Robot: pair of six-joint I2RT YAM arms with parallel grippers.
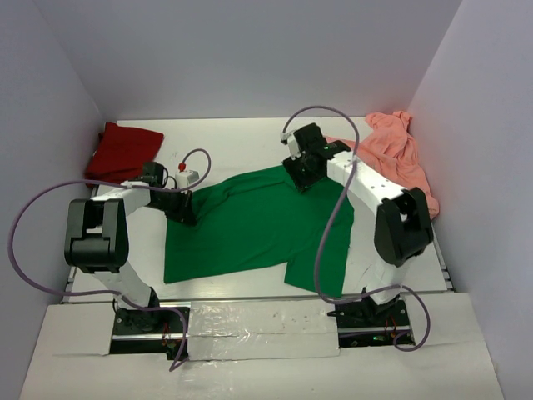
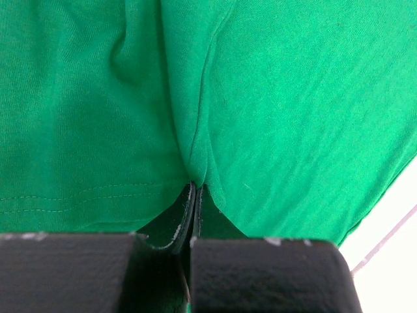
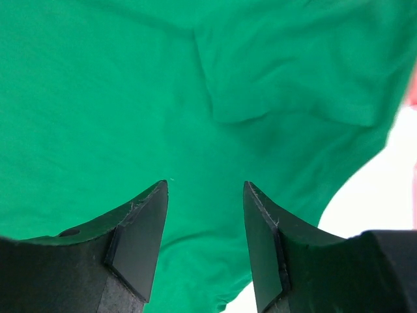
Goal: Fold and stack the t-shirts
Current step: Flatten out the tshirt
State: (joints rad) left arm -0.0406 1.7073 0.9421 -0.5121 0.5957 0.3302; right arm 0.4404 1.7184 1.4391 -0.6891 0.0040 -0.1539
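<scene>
Here, your left gripper (image 2: 194, 190) is clenched on the green t-shirt (image 1: 241, 229), spread at the tabletop's (image 1: 241, 142) middle. Your right gripper (image 3: 205, 195) hangs released over its far edge.

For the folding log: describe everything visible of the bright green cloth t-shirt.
The bright green cloth t-shirt looks like soft, plain knit with a stitched hem. It lies spread out and mostly flat on the white table between the two arms, with a few wrinkles. One part juts toward the near edge on the right. The left gripper is shut on a raised pleat at its left edge. The right gripper stands open over its far right part.
</scene>
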